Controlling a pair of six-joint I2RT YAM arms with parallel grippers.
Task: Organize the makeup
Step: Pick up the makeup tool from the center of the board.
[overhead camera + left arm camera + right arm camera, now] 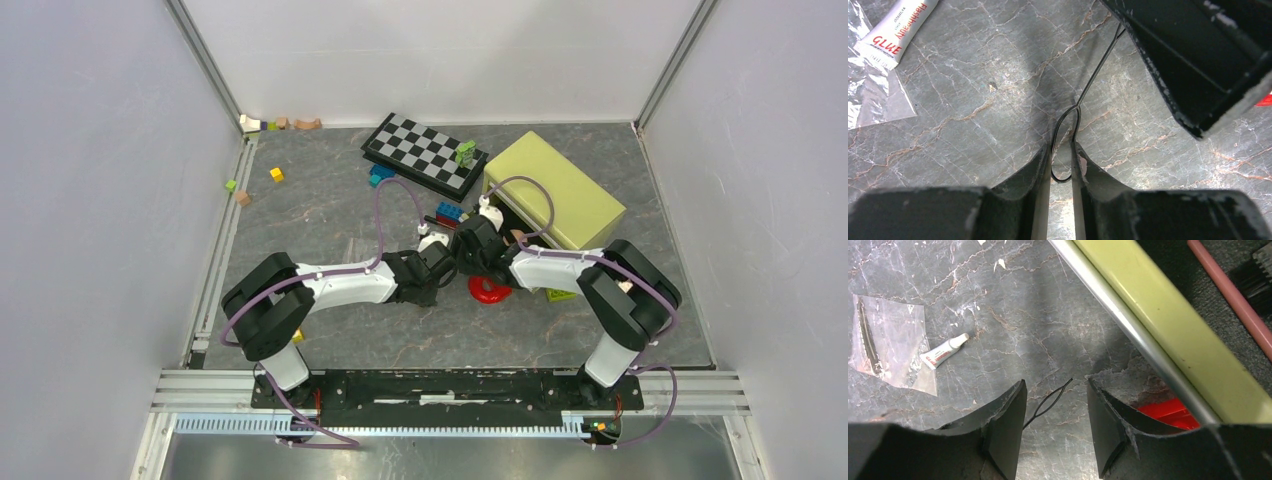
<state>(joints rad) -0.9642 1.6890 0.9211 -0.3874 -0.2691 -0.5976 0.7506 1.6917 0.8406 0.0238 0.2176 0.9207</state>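
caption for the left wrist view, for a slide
left fingers pinching a thin black wire loop, glue tube lying at upper left

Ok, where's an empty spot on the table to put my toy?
Bare stone lies between the yellow cube, the checkerboard and the left arm, and in front between the red horseshoe piece and the base rail. It's crowded by the green case.

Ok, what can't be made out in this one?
- Top view: the grasp spot, hidden under the left arm and right arm.
- Left wrist view: whether the left gripper pinches the thin black wire or it just lies in the gap.
- Right wrist view: the olive-green case contents, cut off by the frame edge beyond a pink pencil.
- Right wrist view: the glue tube print, too small.
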